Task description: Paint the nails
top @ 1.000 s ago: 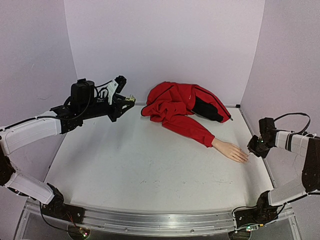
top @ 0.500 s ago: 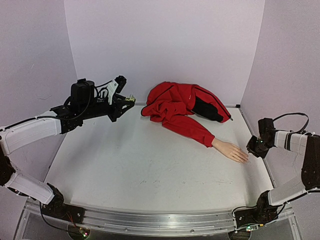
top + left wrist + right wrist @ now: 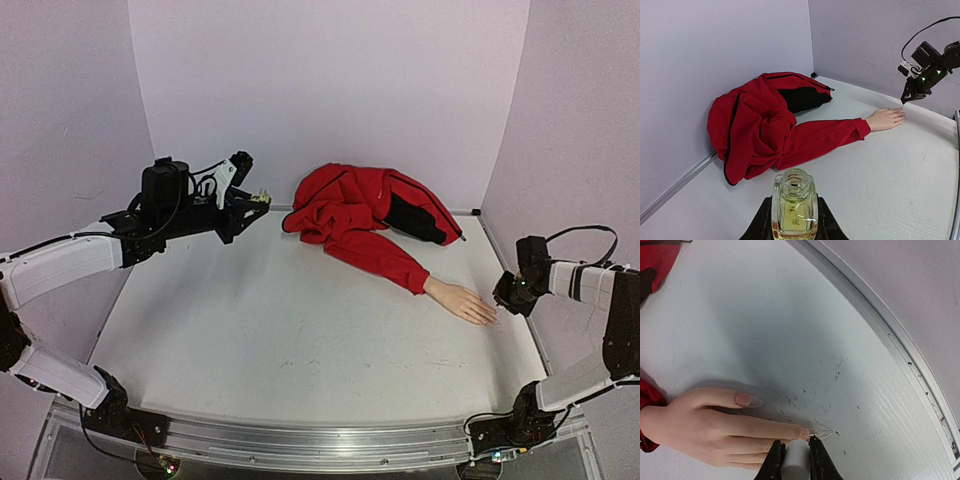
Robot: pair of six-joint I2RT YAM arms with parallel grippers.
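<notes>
Right wrist: right gripper [image 3: 796, 450] clamped on a white applicator [image 3: 797, 462], its thin tip touching a nail [image 3: 820, 432] on a long finger of the hand [image 3: 700, 425]. The step looks like brushing that nail. The hand lies flat on the table [image 3: 300, 330], right side, sticking out of the red sleeve [image 3: 378, 255]. Left gripper [image 3: 794, 226] is closed around the open bottle [image 3: 794, 200], held up far left, well apart from the hand. Next, probably: a short light stroke along the nail, then shift to the neighbouring nail [image 3: 748, 400]. A re-dip would need both arms to meet.
</notes>
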